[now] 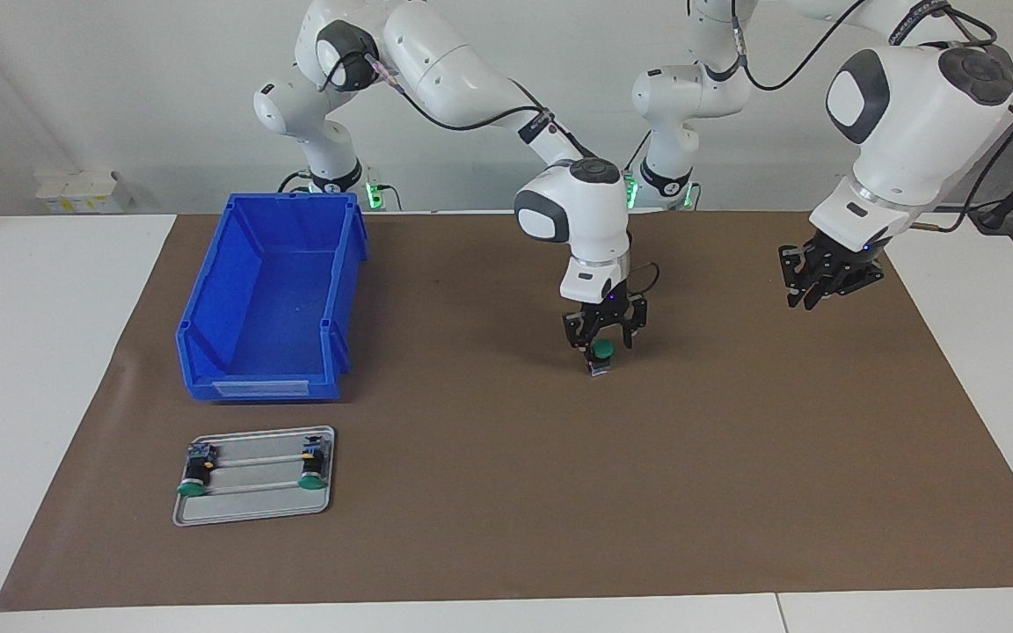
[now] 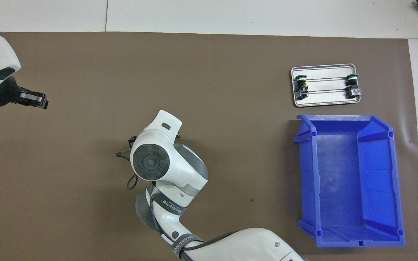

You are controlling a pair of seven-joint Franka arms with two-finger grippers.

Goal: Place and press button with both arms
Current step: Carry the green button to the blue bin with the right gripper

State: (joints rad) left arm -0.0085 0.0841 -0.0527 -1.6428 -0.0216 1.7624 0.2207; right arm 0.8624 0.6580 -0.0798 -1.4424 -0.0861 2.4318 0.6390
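Presently, the right gripper (image 1: pixel 603 341) is found low over the middle of the brown mat (image 1: pixel 506 492), reaching straight down from the right arm (image 1: pixel 471 79). The button (image 1: pixel 602 355) is seen between its fingers, green cap uppermost, with its base at or just above the mat; contact with the mat cannot be told. Whether the fingers are clamped on the button or merely standing around it cannot be told. In the overhead view this gripper and the button are hidden beneath the arm's wrist.

The left gripper (image 1: pixel 827 277) is held in the air over the mat toward the left arm's end of the table, well apart from the button, with nothing seen between its fingers. Whether they are spread or pressed together cannot be told. The left arm (image 1: pixel 911 114) is waiting.

A blue bin (image 1: pixel 273 299) is set on the mat toward the right arm's end of the table. A small metal tray (image 1: pixel 256 508) lies farther from the robots than the bin, just beside it. Two other buttons (image 1: pixel 196 473) (image 1: pixel 313 466) are laid on their sides in the tray, one at each end, green caps pointing away from the robots.
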